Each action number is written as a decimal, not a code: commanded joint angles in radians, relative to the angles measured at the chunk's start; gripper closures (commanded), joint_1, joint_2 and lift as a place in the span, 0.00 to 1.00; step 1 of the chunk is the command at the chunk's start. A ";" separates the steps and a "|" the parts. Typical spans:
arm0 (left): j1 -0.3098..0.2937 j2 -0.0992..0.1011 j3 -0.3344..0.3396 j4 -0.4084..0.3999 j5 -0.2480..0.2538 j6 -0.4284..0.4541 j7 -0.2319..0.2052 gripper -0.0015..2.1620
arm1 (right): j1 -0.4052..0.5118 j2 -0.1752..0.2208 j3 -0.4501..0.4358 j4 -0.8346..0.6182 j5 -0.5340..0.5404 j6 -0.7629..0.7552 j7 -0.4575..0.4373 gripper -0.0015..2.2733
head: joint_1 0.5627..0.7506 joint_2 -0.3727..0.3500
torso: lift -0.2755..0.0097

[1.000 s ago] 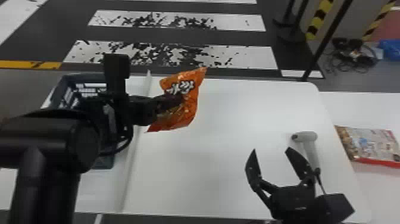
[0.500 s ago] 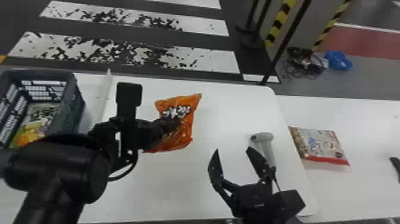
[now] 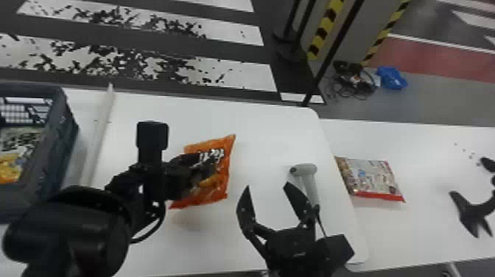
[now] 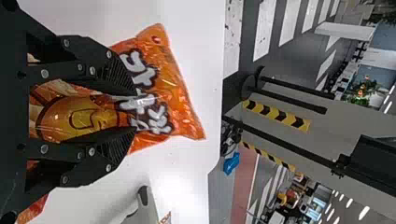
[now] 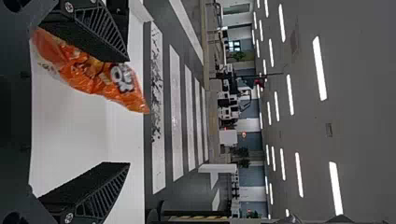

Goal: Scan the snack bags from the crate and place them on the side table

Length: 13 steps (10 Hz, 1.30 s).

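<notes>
An orange, glossy plastic snack bag with dark-and-white lettering is held by the left gripper over the white, round-cornered table, in the head view. In the left wrist view, the bag is seen pinched between the two flat black fingers, with a yellow printed figure bulging between them and the far part of the bag spread out past their tips. Whether the table is touched by the bag cannot be told. The right gripper is placed over the same table, with its fingers spread wide apart and nothing gripped; in the right wrist view, the orange bag is partly covered by one of these fingers. Near the right gripper, a light grey handheld scanner with a rounded head and a slim handle is seen, its handle partly hidden by a finger; whether contact is made cannot be told. On the white side table, a pale, multicoloured snack bag with a red edge is laid flat, just beside the edge of the round-cornered table. At the robot's left, a dark grey slatted plastic crate is partly seen, with a yellow-and-green snack bag inside. Between the crate and the orange bag, a long white raised strip is set.
</notes>
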 commanded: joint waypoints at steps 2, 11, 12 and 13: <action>0.019 -0.003 0.012 -0.021 0.005 -0.004 -0.002 0.02 | 0.008 0.002 0.000 -0.002 0.000 -0.006 0.000 0.04 | 0.70 0.16 | 0.79; 0.332 0.112 0.289 -0.285 -0.130 -0.437 0.018 0.02 | -0.077 0.000 -0.008 -0.029 -0.002 0.209 0.007 0.03 | 0.70 0.47 | 0.79; 0.361 0.118 0.316 -0.297 -0.130 -0.465 0.018 0.02 | -0.118 0.000 -0.012 -0.027 -0.031 0.325 0.021 0.03 | 0.70 0.50 | 0.79; 0.395 0.121 0.339 -0.314 -0.130 -0.505 0.020 0.02 | -0.152 0.002 -0.028 -0.024 -0.066 0.433 0.061 0.03 | 0.70 0.55 | 0.79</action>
